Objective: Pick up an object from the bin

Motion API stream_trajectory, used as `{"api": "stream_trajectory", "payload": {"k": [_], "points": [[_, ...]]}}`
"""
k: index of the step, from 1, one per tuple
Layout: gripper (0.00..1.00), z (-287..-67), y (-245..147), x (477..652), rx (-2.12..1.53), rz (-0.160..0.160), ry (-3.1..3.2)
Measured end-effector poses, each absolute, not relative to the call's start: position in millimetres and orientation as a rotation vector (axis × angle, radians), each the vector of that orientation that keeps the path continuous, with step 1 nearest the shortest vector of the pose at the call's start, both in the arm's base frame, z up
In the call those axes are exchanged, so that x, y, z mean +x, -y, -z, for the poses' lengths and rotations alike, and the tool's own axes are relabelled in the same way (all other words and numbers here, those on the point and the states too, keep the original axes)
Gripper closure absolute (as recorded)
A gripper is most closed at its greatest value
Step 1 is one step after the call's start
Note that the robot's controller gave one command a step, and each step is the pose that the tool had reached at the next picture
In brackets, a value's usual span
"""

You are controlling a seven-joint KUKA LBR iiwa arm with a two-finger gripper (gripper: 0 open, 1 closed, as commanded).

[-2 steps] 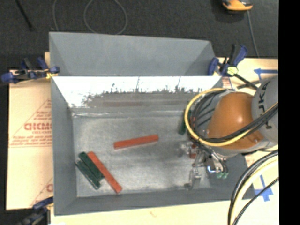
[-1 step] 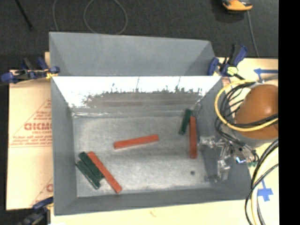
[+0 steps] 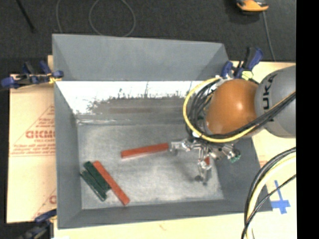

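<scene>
**Spotter:** Your arm [image 3: 279, 103] is reaching in from the right, its orange cover [image 3: 232, 106] hanging over the right part of the grey metal bin [image 3: 139, 59]. The gripper [image 3: 191, 160] is sitting low over the floor there, right of the middle.

**Second:** And the jaws, what are you seeing?

**Spotter:** They are standing spread, and nothing is sitting between them. One of the fingers [image 3: 177, 146] is pointing left, its tip just at the right end of the long flat red stick [image 3: 144, 151]. Whether it is touching, I cannot tell. The other is pointing down toward the near wall.

**Second:** So where is that stick lying for you?

**Spotter:** It is lying flat on the bin floor about the middle, nearly crosswise, its right end tilting slightly toward the far wall. It is lying outside the jaws, to their left, not gripped.

**Second:** Anything else lying in there?

**Spotter:** Three more pieces are resting in the near left corner, well apart from your gripper: two dark green bars [image 3: 94, 181] and an orange-red bar [image 3: 112, 184]. They are lying side by side on a slant, touching along their length, the green ones on the left.
</scene>
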State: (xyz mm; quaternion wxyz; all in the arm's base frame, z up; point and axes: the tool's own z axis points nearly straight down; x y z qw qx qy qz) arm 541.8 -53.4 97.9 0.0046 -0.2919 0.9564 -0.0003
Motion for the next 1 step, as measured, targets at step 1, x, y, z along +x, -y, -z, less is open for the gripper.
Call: {"api": "stream_trajectory", "payload": {"k": [1], "points": [[0.0,-84.2,-63.3,598.2,-0.732,-0.006,-3.044]]}}
